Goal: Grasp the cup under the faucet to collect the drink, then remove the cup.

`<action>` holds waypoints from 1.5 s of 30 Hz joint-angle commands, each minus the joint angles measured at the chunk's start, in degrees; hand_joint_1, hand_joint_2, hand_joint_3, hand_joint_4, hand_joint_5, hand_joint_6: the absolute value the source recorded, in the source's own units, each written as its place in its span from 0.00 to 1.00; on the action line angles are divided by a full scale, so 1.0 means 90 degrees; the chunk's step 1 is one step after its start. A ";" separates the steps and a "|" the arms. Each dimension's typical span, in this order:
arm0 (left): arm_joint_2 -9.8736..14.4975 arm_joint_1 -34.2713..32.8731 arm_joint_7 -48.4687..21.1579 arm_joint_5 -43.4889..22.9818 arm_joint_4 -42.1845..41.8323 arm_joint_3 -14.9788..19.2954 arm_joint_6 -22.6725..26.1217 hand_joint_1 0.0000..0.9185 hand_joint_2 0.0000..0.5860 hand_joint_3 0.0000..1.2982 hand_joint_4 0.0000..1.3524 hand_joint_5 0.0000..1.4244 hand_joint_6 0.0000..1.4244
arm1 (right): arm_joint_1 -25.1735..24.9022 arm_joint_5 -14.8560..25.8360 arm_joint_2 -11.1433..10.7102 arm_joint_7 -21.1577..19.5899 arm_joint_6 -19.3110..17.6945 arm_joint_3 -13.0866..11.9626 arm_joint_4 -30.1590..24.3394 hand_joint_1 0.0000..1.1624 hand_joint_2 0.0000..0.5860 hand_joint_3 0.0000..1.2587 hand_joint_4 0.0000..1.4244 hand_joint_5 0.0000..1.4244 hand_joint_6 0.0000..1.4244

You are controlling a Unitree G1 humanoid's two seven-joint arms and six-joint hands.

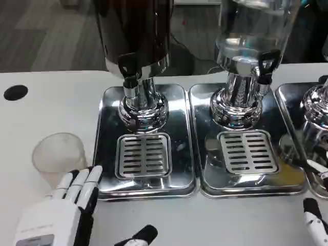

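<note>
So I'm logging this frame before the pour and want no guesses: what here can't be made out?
- Right hand: cut off by the right and bottom edges in the head view; its pose cannot be told.
- Left hand: palm and wrist run off the bottom edge.
- Dark dispenser and clear dispenser: tops cut by the upper edge, so fill levels are unknown.
- Cup: translucent and blurred; contents unclear.

We see the cup [58, 152], translucent and frosted, upright on the table left of the dark dispenser's faucet [129, 72], not under it, looking empty.
</note>
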 commanded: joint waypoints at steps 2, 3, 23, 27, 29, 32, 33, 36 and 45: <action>0.0028 0.0059 0.0161 -0.0071 -0.0020 0.0094 -0.0095 0.00 0.12 0.07 0.00 0.06 0.16 | -0.0022 0.0145 -0.0022 0.0090 0.0098 -0.0048 -0.0060 0.41 0.90 0.16 0.00 0.00 0.00; 0.0029 0.0067 0.0172 -0.0087 -0.0019 0.0109 -0.0103 0.00 0.12 0.07 0.00 0.06 0.16 | -0.0019 0.0150 -0.0018 0.0096 0.0102 -0.0044 -0.0060 0.41 0.90 0.16 0.00 0.00 0.00; -0.0024 0.0103 0.0179 -0.0102 -0.0024 0.0122 -0.0187 0.00 0.12 0.07 0.00 0.06 0.16 | 0.0056 0.0236 0.0056 0.0136 0.0088 -0.0041 -0.0061 0.41 0.90 0.16 0.00 0.00 0.00; -0.0031 0.0141 0.0225 -0.0108 -0.0017 0.0120 -0.0217 0.00 0.12 0.07 0.00 0.06 0.17 | 0.0056 0.0262 0.0094 0.0141 0.0122 -0.0009 -0.0057 0.41 0.90 0.16 0.00 0.00 0.00; -0.0031 0.0159 0.0242 -0.0114 -0.0002 0.0131 -0.0240 0.00 0.12 0.07 0.00 0.06 0.17 | 0.0067 0.0222 0.0113 0.0139 0.0129 0.0020 -0.0078 0.41 0.90 0.16 0.00 0.00 0.00; -0.0028 0.0164 0.0244 -0.0124 0.0021 0.0144 -0.0263 0.00 0.12 0.07 0.00 0.06 0.18 | 0.0088 0.0189 0.0125 0.0138 0.0127 0.0027 -0.0118 0.41 0.90 0.16 0.00 0.00 0.00; -0.0029 0.0163 0.0243 -0.0124 0.0025 0.0146 -0.0269 0.00 0.12 0.07 0.00 0.06 0.18 | 0.0092 0.0186 0.0124 0.0140 0.0127 0.0022 -0.0124 0.41 0.89 0.16 0.00 0.00 0.00; -0.0037 0.0154 0.0226 -0.0106 0.0003 0.0141 -0.0271 0.00 0.12 0.07 0.00 0.06 0.18 | 0.0096 0.0230 0.0105 0.0154 0.0127 -0.0007 -0.0105 0.42 0.89 0.16 0.00 0.00 0.00; -0.0054 0.0152 0.0169 -0.0036 -0.0121 0.0174 -0.0247 0.00 0.12 0.07 0.00 0.06 0.18 | 0.0012 0.0281 0.0030 0.0195 0.0107 -0.0029 0.0007 0.41 0.79 0.16 0.01 0.00 0.00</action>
